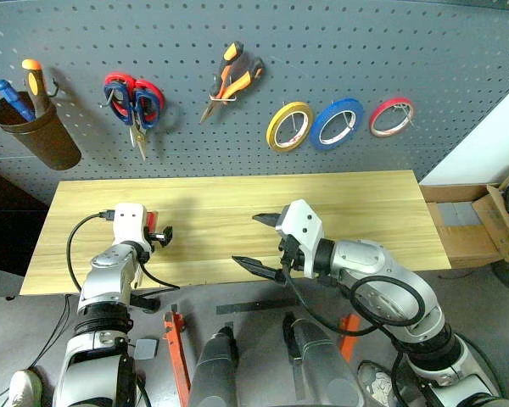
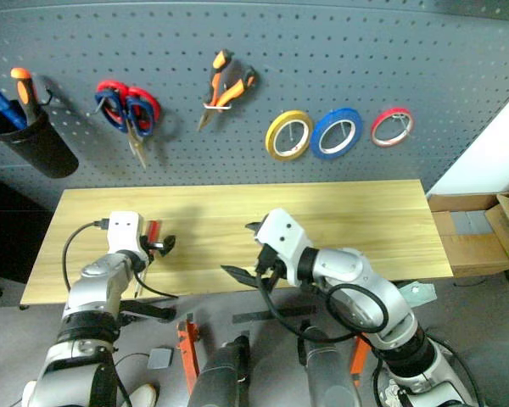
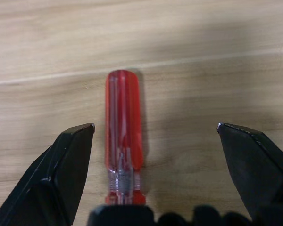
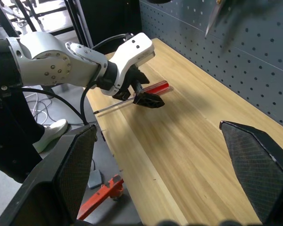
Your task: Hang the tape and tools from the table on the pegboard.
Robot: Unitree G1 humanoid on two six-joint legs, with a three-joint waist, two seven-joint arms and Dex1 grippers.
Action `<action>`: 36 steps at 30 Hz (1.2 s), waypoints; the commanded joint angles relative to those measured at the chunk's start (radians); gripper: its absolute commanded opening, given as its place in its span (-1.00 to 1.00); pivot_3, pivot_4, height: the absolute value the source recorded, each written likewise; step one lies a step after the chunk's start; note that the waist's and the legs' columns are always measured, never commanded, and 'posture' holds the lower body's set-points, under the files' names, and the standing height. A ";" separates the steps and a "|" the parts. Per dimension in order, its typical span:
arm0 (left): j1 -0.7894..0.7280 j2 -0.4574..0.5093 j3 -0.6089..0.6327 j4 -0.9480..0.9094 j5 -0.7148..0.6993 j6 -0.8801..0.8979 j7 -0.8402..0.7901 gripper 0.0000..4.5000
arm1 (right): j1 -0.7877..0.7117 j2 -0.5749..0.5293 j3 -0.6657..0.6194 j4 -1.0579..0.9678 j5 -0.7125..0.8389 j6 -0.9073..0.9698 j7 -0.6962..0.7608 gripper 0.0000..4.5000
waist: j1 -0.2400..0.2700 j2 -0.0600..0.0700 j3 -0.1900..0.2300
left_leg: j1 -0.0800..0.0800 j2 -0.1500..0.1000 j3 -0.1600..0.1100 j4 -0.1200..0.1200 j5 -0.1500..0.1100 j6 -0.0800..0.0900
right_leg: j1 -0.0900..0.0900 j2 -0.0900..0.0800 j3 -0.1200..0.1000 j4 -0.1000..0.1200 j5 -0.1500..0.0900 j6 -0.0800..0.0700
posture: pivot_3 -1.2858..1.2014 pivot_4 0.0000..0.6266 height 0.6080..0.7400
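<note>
One tool is on the table (image 1: 356, 212): the screwdriver (image 3: 124, 136), with its red handle flat on the pale wood near the left end; the left gripper (image 1: 157, 235) sits over it with its fingers (image 3: 68, 160) wide apart, one on each side of the handle and not touching it. The right gripper (image 1: 256, 242) hangs over the front edge near the middle; its fingers are spread wide too, and it holds nothing.

The pegboard (image 1: 441, 76) is a dark grey wall full of small holes behind the table; on it hang the blue scissors (image 1: 144, 106) right by a red pair (image 1: 119, 95), then the pliers (image 1: 231, 78), then a yellow roll (image 1: 289, 125), the blue tape (image 1: 337, 122) and a red roll (image 1: 391, 116) side by side. A brown cup (image 1: 36, 127) hangs at the far left with two handles in it, maybe more screwdrivers.

Past the right end stand a white wall (image 1: 492, 136) and cardboard boxes (image 1: 479, 222); the floor (image 1: 263, 297) is grey.
</note>
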 commanded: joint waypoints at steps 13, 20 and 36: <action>-0.021 0.031 0.039 0.078 -0.045 -0.023 -0.008 -0.53 | 0.006 -0.001 -0.051 -0.036 0.010 0.002 -0.013 1.00 | -0.001 0.000 0.011 | 0.000 0.001 0.001 -0.001 -0.001 -0.002 | 0.000 -0.001 0.001 -0.001 -0.001 0.002 | -0.10 0.25 1.00; -0.019 0.031 0.033 0.091 -0.047 -0.028 -0.004 -0.63 | 0.008 -0.006 -0.056 -0.027 0.008 -0.002 -0.014 1.00 | -0.001 0.001 0.013 | 0.000 0.001 0.001 -0.001 -0.002 -0.002 | 0.000 -0.001 0.001 -0.001 -0.002 0.000 | -0.10 0.26 1.00; 0.179 -0.041 0.039 -0.622 -0.010 0.172 0.219 -0.63 | 0.019 0.044 -0.132 -0.043 0.082 -0.056 0.013 1.00 | 0.000 -0.001 0.012 | -0.001 0.001 0.001 -0.001 -0.006 -0.011 | -0.001 -0.001 0.001 -0.002 -0.005 0.006 | -0.08 0.04 1.00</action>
